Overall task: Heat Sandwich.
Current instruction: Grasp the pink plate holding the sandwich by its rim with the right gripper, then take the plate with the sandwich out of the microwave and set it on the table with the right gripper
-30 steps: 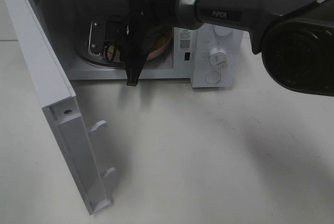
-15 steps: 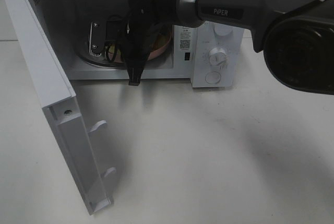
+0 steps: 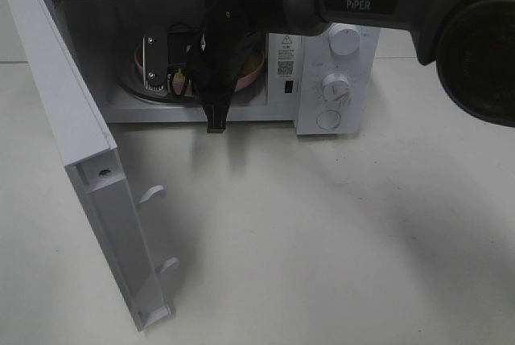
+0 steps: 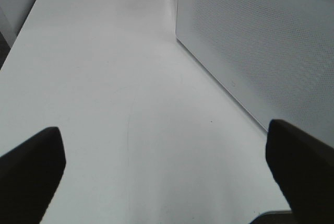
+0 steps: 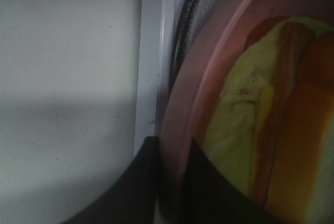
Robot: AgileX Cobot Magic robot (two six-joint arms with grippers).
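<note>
Right wrist view: right gripper [image 5: 169,182] fingers pinched on pink plate [image 5: 180,125] rim, likely to seat it on the turntable. Sandwich [image 5: 261,125] rides the plate inside the microwave [image 3: 338,47], door [image 3: 72,152] swung left. Left gripper [image 4: 167,172] fingers wide apart, idle.

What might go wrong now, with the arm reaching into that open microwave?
The right gripper pinches only the thin rim of the pink plate, so the plate may tilt or slip and shift the sandwich. The arm also sits between the microwave and its open door, which cannot be closed until it is clear.
</note>
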